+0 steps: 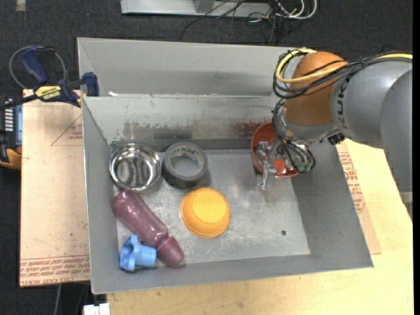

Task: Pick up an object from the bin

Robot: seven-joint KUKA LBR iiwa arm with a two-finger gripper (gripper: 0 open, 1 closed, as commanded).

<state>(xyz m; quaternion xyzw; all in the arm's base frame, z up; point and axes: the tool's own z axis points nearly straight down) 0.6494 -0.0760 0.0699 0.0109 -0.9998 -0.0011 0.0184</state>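
Observation:
My gripper (265,170) hangs low at the back right of the bin, right over a red round thing (262,135), perhaps a small bowl or cup. That red thing lies against the bin's back wall and is largely covered by the gripper; a second red patch shows to the gripper's right. An orange-yellow bowl (205,212) sits upside down on the floor to the gripper's lower left, apart from it. A grey tape roll (185,165) lies flat further left.
A shiny steel bowl (135,167) stands at the left. In front of it a purple bottle (144,225) lies on its side, with a blue plastic piece (136,254) at the front left corner. The arm with its orange cover and cables comes in from the right.

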